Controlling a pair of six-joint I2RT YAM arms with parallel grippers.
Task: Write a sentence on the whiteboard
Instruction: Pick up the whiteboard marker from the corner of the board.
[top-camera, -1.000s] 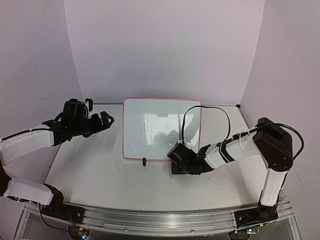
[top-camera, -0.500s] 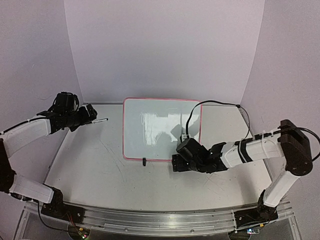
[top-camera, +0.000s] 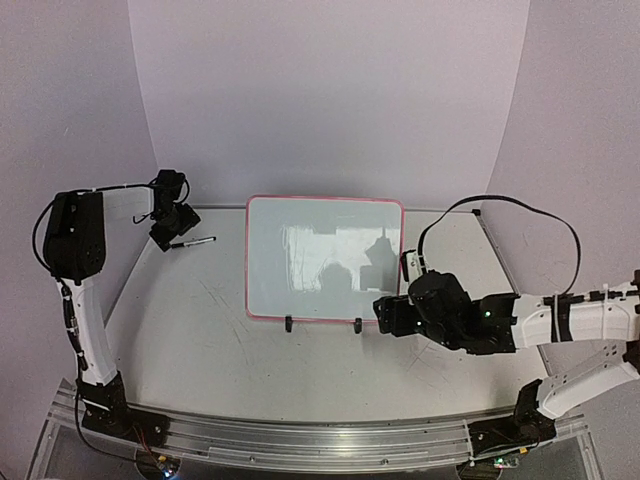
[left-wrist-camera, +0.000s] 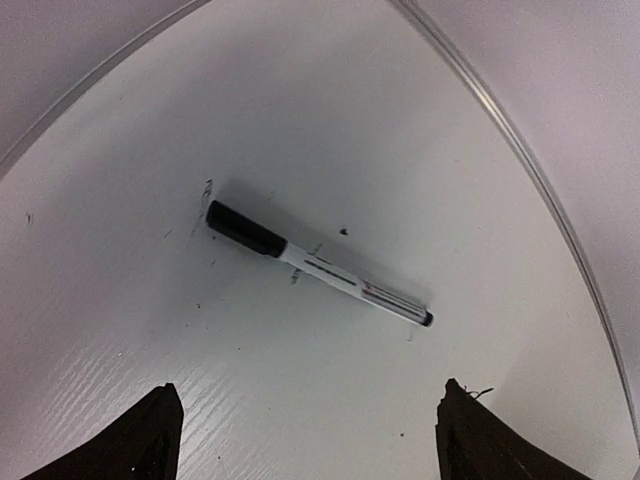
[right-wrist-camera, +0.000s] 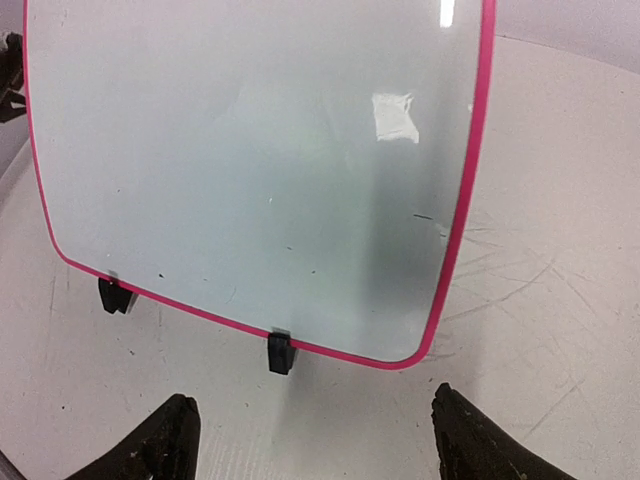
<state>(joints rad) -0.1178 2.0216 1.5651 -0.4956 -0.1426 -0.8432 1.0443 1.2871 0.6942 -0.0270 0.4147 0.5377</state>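
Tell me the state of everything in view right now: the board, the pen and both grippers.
whiteboard: blank, no writing on it, touched by neither gripper.
marker: lying loose on the table, black cap seemingly on, not held.
left gripper: jaws open, empty, above the marker.
right gripper: jaws open, empty, by the whiteboard's near right corner.

High rear camera overlooks the table; right wrist shares the whiteboard, closer.
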